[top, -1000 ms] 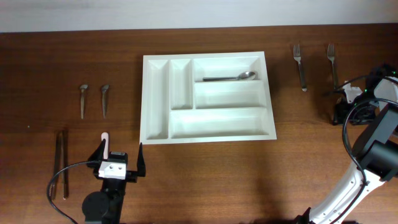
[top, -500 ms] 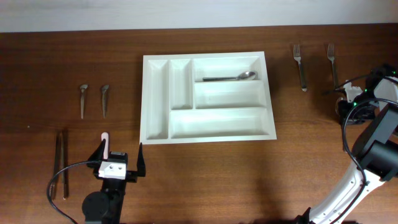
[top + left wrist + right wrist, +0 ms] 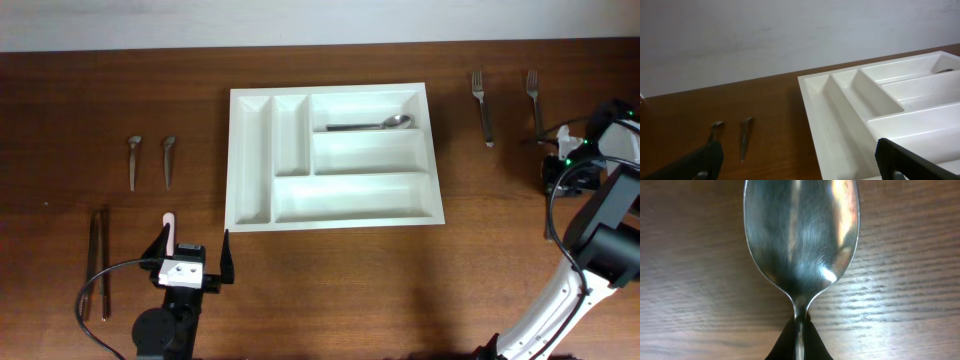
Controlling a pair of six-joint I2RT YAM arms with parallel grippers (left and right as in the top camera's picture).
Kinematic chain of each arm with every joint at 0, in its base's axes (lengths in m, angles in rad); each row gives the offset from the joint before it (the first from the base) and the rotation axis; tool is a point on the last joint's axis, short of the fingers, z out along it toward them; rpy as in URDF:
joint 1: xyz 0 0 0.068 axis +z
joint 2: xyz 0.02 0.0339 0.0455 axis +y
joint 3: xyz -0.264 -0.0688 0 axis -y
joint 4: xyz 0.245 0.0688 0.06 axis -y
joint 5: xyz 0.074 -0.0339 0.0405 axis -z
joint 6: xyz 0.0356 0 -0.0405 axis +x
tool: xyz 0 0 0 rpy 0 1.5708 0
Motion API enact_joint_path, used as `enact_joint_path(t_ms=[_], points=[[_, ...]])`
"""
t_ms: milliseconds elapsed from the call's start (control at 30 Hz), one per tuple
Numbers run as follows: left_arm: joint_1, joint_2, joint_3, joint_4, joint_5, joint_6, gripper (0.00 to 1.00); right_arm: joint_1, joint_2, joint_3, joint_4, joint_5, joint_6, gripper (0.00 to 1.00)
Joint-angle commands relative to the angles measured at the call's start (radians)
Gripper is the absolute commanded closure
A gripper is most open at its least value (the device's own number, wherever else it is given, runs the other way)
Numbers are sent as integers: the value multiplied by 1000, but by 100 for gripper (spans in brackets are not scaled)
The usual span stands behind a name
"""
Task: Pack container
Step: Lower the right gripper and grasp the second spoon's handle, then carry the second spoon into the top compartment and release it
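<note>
Wooden worktop is shown with a spoon clenched in the right end effector, the cutlery tray lying well to its left.

Robot test bench, lab-style rather than a home kitchen. Dark wood-grain table pushed against a bare white wall. Two robot arms stand at its near edge, left arm and right arm, each wired with black cable. Cutlery is set out in tidy pairs, forks among them, around a white cutlery tray.
</note>
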State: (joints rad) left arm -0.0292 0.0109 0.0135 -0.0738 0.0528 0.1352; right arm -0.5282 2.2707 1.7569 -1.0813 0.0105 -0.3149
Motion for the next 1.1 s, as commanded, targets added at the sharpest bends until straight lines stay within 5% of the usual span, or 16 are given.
enact_joint_path(t_ms=[0,467,700,1067], points=[[6,-5,-5,-2,4,13,1,69,19,118,-35,-4,159,96],[6,-5,-5,-2,4,13,1,295,19,631,-131,-206,763,96],[6,-5,-5,-2,4,13,1,425,19,636,-150,-217,1306,96],[6,-5,-5,-2,4,13,1,626,23,635,-100,-103,1724,97]])
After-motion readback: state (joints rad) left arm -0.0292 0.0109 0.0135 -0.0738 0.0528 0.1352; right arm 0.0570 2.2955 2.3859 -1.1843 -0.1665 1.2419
